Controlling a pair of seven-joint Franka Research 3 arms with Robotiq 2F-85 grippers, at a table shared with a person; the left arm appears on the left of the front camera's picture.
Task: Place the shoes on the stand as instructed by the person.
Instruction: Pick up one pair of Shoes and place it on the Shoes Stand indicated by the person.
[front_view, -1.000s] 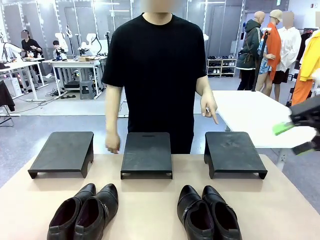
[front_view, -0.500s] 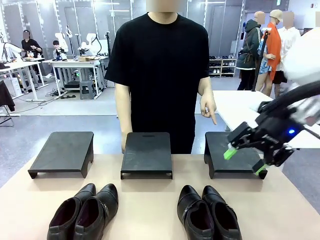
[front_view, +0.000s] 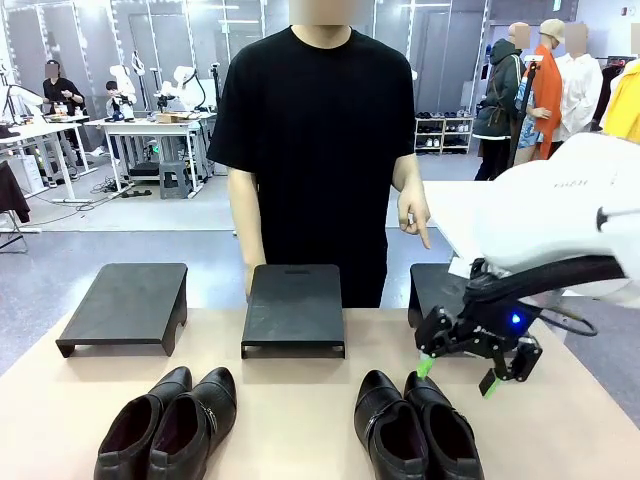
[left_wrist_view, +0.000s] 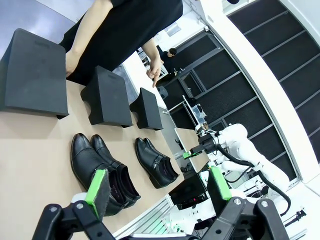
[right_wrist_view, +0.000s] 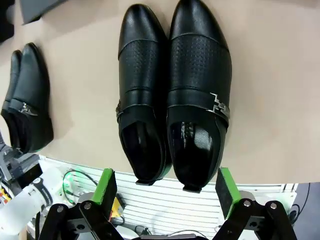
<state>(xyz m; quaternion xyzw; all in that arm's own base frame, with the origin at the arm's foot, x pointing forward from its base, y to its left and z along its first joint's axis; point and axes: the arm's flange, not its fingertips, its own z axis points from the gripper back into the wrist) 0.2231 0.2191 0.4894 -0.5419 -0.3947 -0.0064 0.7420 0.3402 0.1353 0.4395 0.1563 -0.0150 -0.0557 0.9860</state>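
Four shoes (front_view: 190, 425) and three stands (front_view: 293, 308) sit on a tan table (front_view: 290, 400) in a workroom. The left claw (left_wrist_view: 157, 184) and right claw (front_view: 457, 375) are open and empty.

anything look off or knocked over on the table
Nothing stands out. The left pair of shoes and the right pair both sit upright, side by side, and the three black stands are level in a row. No damage or spill shows.

Bare worktop (front_view: 290, 410) lane found between left shoe pair (front_view: 170, 425) and right shoe pair (front_view: 395, 440); far edge blocked by three stands (front_view: 293, 305).
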